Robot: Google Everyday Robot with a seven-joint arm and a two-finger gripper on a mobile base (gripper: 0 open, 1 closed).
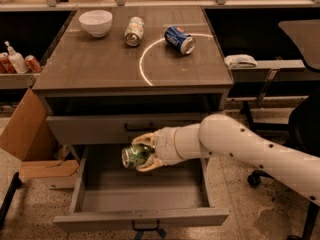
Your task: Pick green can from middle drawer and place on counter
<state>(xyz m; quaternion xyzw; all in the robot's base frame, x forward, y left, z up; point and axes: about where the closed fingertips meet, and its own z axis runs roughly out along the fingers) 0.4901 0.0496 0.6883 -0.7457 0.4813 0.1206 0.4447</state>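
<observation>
The green can (pixel 133 156) has a green-and-white body and a silver end facing left. My gripper (pixel 143 151) is shut on it and holds it on its side above the open middle drawer (pixel 145 219), just in front of the upper drawer front (pixel 95 129). My white arm reaches in from the right. The counter (pixel 100 64) with its thin white arc lies above, further back.
On the counter stand a white bowl (pixel 96 22), a pale silvery can (pixel 134 31) and a blue can (pixel 179 39) lying on its side. A cardboard box (pixel 27 139) stands left of the cabinet. Side shelves flank the counter, a chair base is at right.
</observation>
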